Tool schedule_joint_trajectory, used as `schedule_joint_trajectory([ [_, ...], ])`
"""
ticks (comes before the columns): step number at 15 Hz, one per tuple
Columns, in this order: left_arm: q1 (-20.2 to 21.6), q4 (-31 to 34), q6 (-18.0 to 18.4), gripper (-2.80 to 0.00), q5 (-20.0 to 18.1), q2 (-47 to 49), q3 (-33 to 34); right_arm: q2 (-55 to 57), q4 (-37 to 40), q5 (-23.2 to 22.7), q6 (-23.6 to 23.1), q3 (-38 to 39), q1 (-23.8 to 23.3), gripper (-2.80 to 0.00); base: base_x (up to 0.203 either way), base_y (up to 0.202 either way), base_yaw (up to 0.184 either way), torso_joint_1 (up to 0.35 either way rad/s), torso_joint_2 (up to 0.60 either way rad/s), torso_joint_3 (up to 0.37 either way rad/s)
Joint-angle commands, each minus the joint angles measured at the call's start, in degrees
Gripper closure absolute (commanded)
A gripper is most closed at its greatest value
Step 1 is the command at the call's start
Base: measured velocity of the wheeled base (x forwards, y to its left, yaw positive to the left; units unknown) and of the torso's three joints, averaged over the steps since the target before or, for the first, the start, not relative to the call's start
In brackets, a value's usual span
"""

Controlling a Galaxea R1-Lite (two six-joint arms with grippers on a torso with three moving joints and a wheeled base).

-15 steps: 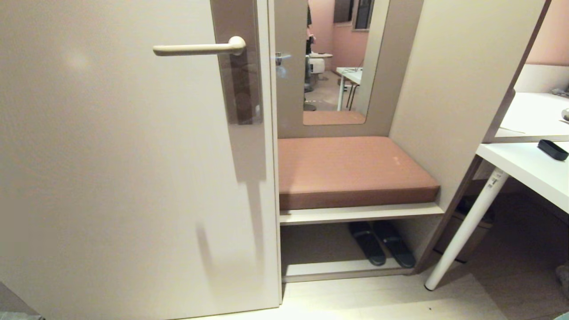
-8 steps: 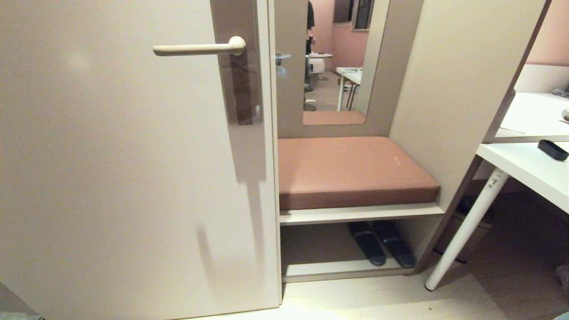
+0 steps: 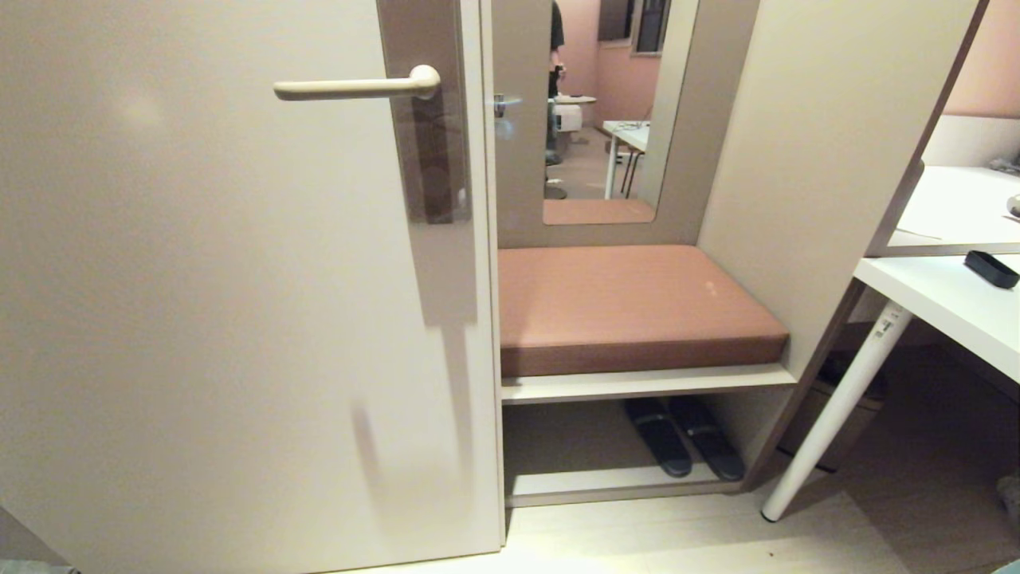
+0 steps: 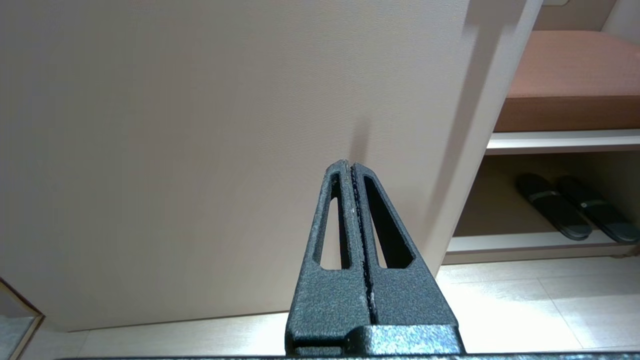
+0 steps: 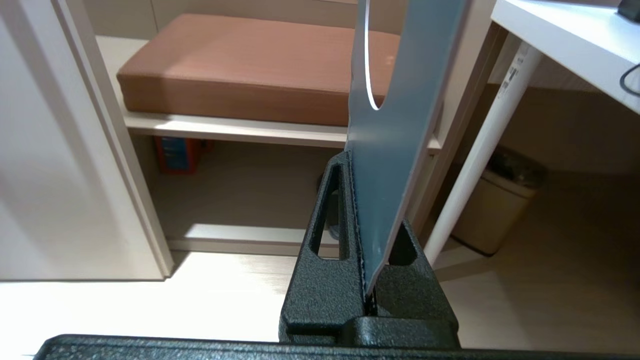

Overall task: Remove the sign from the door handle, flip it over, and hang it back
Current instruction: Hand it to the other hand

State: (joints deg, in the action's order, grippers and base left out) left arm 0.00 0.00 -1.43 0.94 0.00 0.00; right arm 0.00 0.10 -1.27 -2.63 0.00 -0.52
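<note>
- Door (image 3: pixel 223 319): flat cream panel, smooth matt face, standing left of the bench alcove.
- Door handle (image 3: pixel 355 86): slim cream-beige lever, level, rounded at its free end, fixed to a tall glossy brownish backplate (image 3: pixel 426 143) near the door's edge. Nothing hangs on it.
- Sign (image 5: pixel 395 125): thin stiff card, oblong, with a slate-blue face towards the wrist camera and a pale edge; a curved cut-out shows in its upper part. No lettering can be read from this angle. It stands upright, well below the door handle and off to the right of the door, in front of the bench.
- Right hand (image 5: pixel 361 225): black, rough-textured, tapering slotted fingers, clenched on the lower end of the sign, which is pinched edgewise between them.
- Left hand (image 4: pixel 353 167): same black grainy make, fingers pressed together with nothing between them, pointing at the lower part of the door.
- Cushion (image 3: pixel 629 307): thick rectangular pad, reddish-brown, fine woven texture, lying on the pale bench shelf to the right of the door.
- Slippers (image 3: pixel 681 434): a dark pair, side by side on the low shelf beneath the cushion.
- Mirror (image 3: pixel 602 112): tall panel on the wall above the cushion.
- Counter (image 3: pixel 940 299): white top on a white round leg, right of the bench.
- Bin (image 5: pixel 500 205): pale and rounded, under the counter.
</note>
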Motion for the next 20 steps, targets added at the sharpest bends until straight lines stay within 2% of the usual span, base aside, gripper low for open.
schedule_joint_trajectory([
  [1, 0.00, 0.00, 0.11, 0.00, 0.03, 0.00, 0.00, 0.00, 0.01, 0.52, 2.15, 0.00, 0.00, 0.00, 0.000, 0.000, 0.000, 0.000, 0.00, 0.000],
  [4, 0.00, 0.00, 0.11, 0.00, 0.03, 0.00, 0.00, 0.00, 0.42, 1.33, 2.81, -0.71, 0.00, 0.00, 0.000, 0.000, 0.000, 0.000, 0.00, 0.000],
  [8, 0.00, 0.00, -0.02, 0.00, 0.03, 0.00, 0.00, 2.74, 3.50, 1.89, 2.92, -7.32, 0.00, 0.00, 0.000, 0.000, 0.000, 0.000, 0.00, 0.000],
  [13, 0.00, 0.00, 0.02, 0.00, 0.03, 0.00, 0.00, 16.33, 3.91, 2.14, 2.55, -20.76, 0.00, 0.00, 0.000, 0.000, 0.000, 0.000, 0.00, 0.000],
  [16, 0.00, 0.00, 0.11, 0.00, 0.03, 0.00, 0.00, 24.79, 3.83, 2.15, 0.05, -29.54, 0.00, 0.00, 0.000, 0.000, 0.000, 0.000, 0.00, 0.000],
  [20, 0.00, 0.00, 0.05, 0.00, 0.03, 0.00, 0.00, 30.01, 3.86, 2.06, -1.50, -32.57, 0.00, 0.00, 0.000, 0.000, 0.000, 0.000, 0.00, 0.000],
])
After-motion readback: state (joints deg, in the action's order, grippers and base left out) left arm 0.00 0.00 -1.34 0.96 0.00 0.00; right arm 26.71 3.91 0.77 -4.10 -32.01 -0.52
